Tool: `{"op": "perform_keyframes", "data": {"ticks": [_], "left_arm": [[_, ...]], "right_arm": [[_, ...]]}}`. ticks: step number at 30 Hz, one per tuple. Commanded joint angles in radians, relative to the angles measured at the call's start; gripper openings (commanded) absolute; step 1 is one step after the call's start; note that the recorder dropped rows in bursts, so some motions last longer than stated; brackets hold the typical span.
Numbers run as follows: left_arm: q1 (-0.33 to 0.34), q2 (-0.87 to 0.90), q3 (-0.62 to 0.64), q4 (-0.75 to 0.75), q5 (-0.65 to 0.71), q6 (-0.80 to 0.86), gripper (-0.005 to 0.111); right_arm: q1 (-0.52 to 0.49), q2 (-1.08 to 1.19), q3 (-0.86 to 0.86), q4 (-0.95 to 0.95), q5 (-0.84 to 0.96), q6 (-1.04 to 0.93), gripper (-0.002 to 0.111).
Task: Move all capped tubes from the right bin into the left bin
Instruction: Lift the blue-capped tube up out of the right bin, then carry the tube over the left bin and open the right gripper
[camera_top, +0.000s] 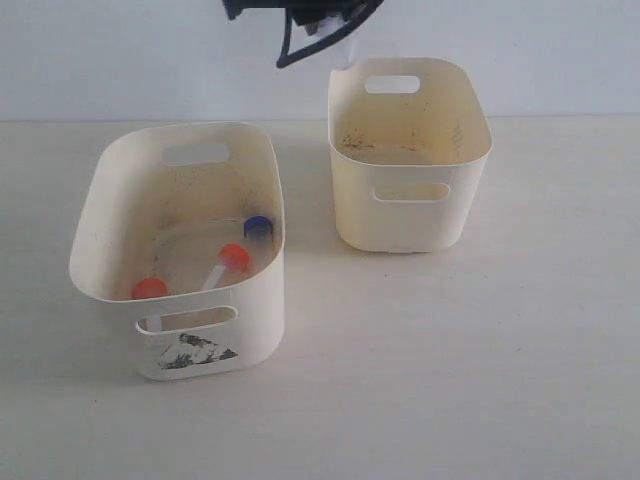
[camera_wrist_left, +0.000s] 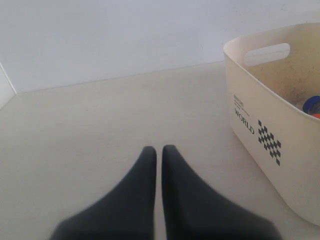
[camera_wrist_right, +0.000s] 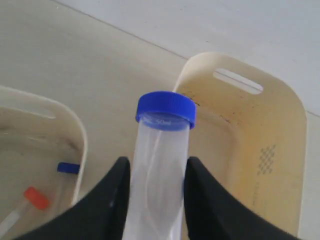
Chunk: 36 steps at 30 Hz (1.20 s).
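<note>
My right gripper is shut on a clear capped tube with a blue cap, held high over the gap between the two bins. In the exterior view only its dark underside shows at the top edge. The right bin shows a bare floor. The left bin, with its torn black mark, holds two orange-capped tubes and a blue-capped one. My left gripper is shut and empty, low over the table beside the left bin.
The bins stand on a pale table in front of a white wall. The left bin's outer wall carries a printed word and a checker mark.
</note>
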Motion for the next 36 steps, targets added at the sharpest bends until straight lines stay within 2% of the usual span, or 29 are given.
{"op": "perform_keyframes", "data": {"ticks": [1, 9, 19, 21, 22, 26, 27, 29, 31, 34, 36], "left_arm": [[0.001, -0.002, -0.004, -0.001, -0.016, -0.012, 0.004], [0.001, -0.002, -0.004, -0.001, -0.016, -0.012, 0.004], [0.001, -0.002, -0.004, -0.001, -0.016, -0.012, 0.004], [0.001, -0.002, -0.004, -0.001, -0.018, -0.012, 0.004], [0.001, -0.002, -0.004, -0.001, -0.018, -0.012, 0.004], [0.001, -0.002, -0.004, -0.001, -0.018, -0.012, 0.004], [0.001, -0.002, -0.004, -0.001, -0.018, -0.012, 0.004], [0.001, -0.002, -0.004, -0.001, -0.018, -0.012, 0.004], [0.001, -0.002, -0.004, -0.001, -0.015, -0.012, 0.004], [0.001, -0.002, -0.004, -0.001, -0.015, -0.012, 0.004], [0.001, -0.002, -0.004, -0.001, -0.015, -0.012, 0.004]], "right_arm": [[0.09, -0.019, -0.001, 0.004, 0.014, 0.016, 0.0], [0.235, -0.007, -0.001, 0.042, 0.01, 0.079, 0.0], [0.252, 0.103, -0.001, 0.069, 0.018, 0.178, 0.002], [0.252, 0.125, -0.001, 0.081, 0.018, 0.159, 0.011], [0.252, 0.132, -0.001, 0.093, 0.012, 0.155, 0.021], [0.252, 0.146, -0.001, 0.106, -0.017, 0.132, 0.071], [0.252, 0.148, -0.001, 0.106, -0.022, 0.132, 0.075], [0.252, 0.148, -0.001, 0.1, -0.022, 0.127, 0.069], [0.252, 0.143, -0.001, 0.08, -0.011, 0.127, 0.057], [0.252, 0.112, -0.001, -0.001, 0.043, 0.162, 0.028], [0.252, 0.08, -0.001, -0.073, 0.096, 0.193, 0.004]]}}
